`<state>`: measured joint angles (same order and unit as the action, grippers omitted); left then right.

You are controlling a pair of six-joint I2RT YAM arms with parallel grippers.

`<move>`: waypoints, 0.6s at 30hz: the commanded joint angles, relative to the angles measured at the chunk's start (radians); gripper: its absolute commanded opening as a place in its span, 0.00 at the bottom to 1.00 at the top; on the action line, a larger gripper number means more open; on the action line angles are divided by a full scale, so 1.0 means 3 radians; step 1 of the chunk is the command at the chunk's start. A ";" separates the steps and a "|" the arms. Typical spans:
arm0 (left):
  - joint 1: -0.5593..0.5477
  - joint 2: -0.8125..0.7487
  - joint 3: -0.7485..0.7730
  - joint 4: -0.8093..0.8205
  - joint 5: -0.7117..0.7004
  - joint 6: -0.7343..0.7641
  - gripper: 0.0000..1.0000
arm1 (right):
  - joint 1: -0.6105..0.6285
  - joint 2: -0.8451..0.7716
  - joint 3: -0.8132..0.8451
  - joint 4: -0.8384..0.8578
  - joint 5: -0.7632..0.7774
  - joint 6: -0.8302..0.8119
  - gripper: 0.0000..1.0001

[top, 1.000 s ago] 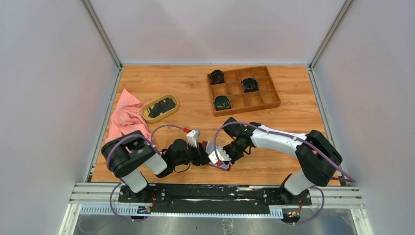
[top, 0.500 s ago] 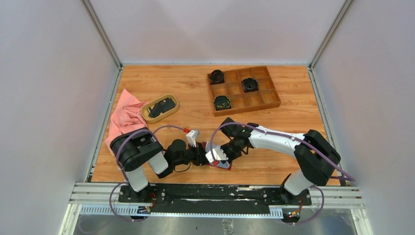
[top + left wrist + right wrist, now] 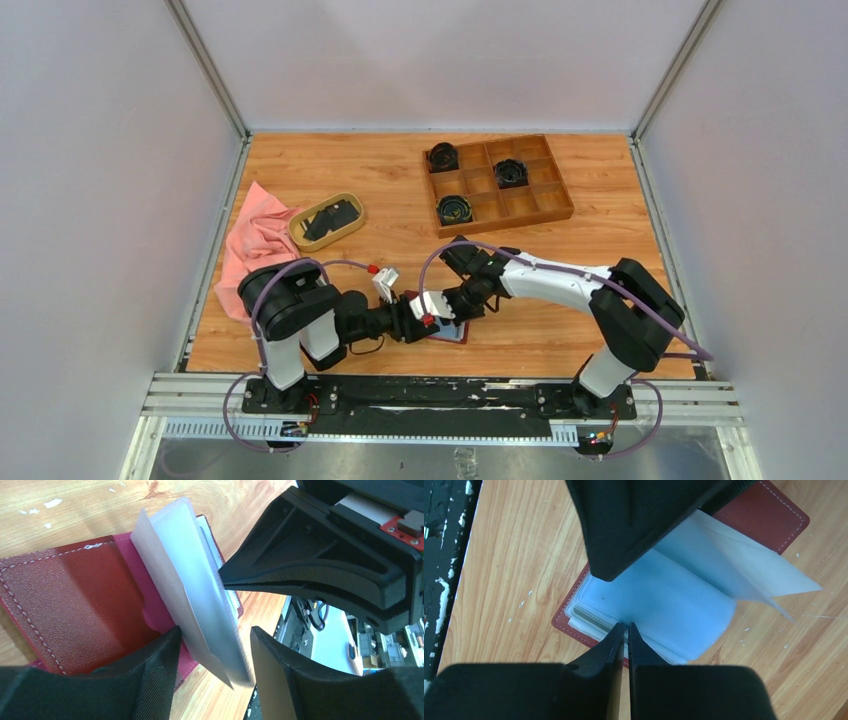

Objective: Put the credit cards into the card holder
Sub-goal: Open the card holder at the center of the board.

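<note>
Pale walls stand round a wooden table [image 3: 600,250], and near its front edge, between the two arms, the card holder [image 3: 452,333] [image 3: 75,615] [image 3: 774,522] lies spread open and flat on the wood, its red inside up. Its clear pockets [image 3: 200,605] [image 3: 674,605] rise from the spine like the leaves of a small book. The left gripper [image 3: 418,322] [image 3: 212,655] has its jaws spread, with the upright leaves standing loose in the gap between them, the leaves blurred in the left wrist view. The right gripper [image 3: 440,318] [image 3: 624,630] [image 3: 225,577] comes in from the other side with its jaws pressed together, the tips set at the near edge of the flat bluish pocket. Whether a thin sheet is caught between them I cannot tell. A tan edge shows under that pocket, perhaps a card already inside. The credit cards [image 3: 330,218] that can be seen plainly are dark and lie in an oval tan dish [image 3: 300,232] at the left, well apart from the card holder. A pink cloth [image 3: 252,245] is bunched just beside the dish, at the left edge of the table. Toward the back right sits a wooden box [image 3: 555,205] of compartments, three of them holding round black things [image 3: 453,209].
</note>
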<state>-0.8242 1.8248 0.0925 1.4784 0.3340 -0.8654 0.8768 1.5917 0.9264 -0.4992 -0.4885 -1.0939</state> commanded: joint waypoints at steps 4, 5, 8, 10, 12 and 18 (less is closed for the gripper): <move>0.0055 0.0171 -0.0142 0.0077 0.0030 0.0034 0.69 | -0.0021 0.0232 -0.0042 0.0154 -0.0053 0.0198 0.08; 0.0060 0.0164 -0.0144 0.0045 0.0016 0.0014 0.81 | -0.0023 0.0233 -0.0038 0.0155 -0.0054 0.0209 0.08; 0.0072 0.0054 -0.0229 0.0039 -0.0080 -0.0053 1.00 | -0.0032 0.0244 -0.0024 0.0150 -0.0076 0.0246 0.08; 0.0077 -0.0148 -0.0328 -0.0011 -0.0171 -0.0054 1.00 | -0.0034 0.0260 -0.0009 0.0141 -0.0092 0.0260 0.08; 0.0078 -0.0443 -0.0445 -0.0199 -0.0262 -0.0009 1.00 | -0.0034 0.0265 0.0000 0.0135 -0.0095 0.0271 0.08; 0.0078 -0.2024 -0.0433 -0.1778 -0.0632 0.0301 1.00 | -0.0048 0.0272 0.0020 0.0125 -0.0101 0.0301 0.08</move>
<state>-0.8062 1.4769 0.0071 1.2865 0.2543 -0.8612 0.8646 1.6268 0.9478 -0.4366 -0.5381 -1.0168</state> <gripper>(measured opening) 0.999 0.087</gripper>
